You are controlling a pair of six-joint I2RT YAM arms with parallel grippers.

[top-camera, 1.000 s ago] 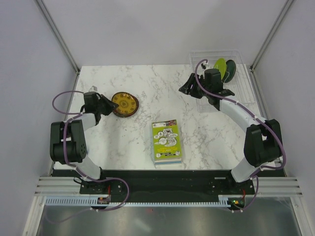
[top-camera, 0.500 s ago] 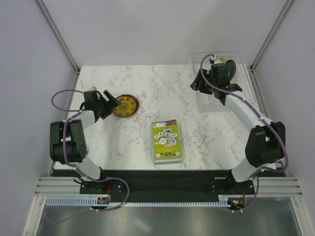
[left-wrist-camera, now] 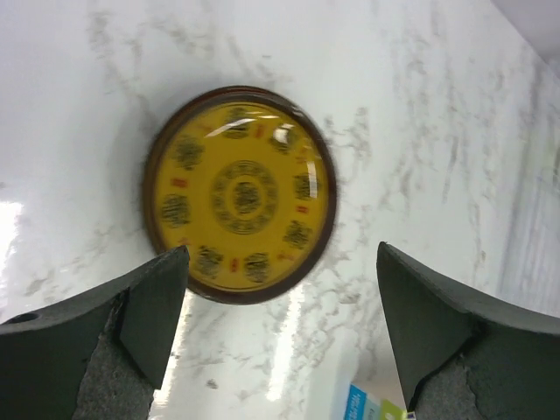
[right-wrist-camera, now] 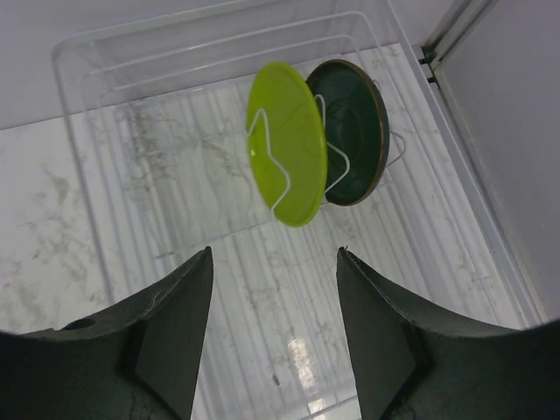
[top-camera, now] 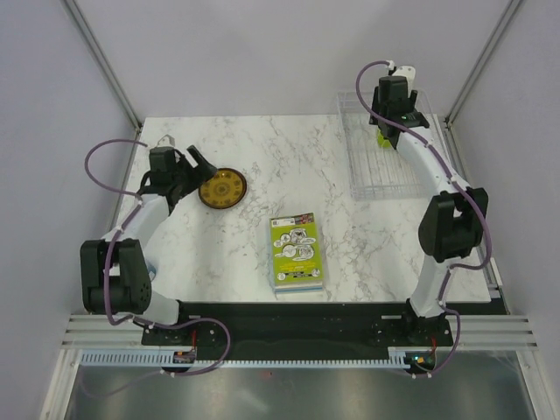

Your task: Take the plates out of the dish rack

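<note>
Two plates stand on edge in the dish rack [right-wrist-camera: 157, 175]: a lime-green plate [right-wrist-camera: 286, 144] and, just behind it, a dark plate [right-wrist-camera: 354, 131] with a brown rim. Both lean against thin white wire prongs [right-wrist-camera: 278, 179]. The right wrist view shows them overlapping, and I cannot tell whether they touch. The right pincer [right-wrist-camera: 273, 254] hangs above the rack floor with its jaws apart, aimed at the pair and holding nothing.

I see the main risk in that closeness. A jaw sliding down beside the green plate could catch the dark one or snag a prong. The clear rack looks light, so a snag might drag or tip it as the plate lifts. The green plate's rim is thin and glossy, and a shallow pinch may let it swing or slip.

Farther out, the yellow-brown plate [left-wrist-camera: 239, 193] lies flat on the table [top-camera: 262, 149], well apart from the rack. The left pincer [left-wrist-camera: 280, 262] is spread wide just over its near edge, gripping nothing. A low sideways move from there could knock that plate along the table.
</note>
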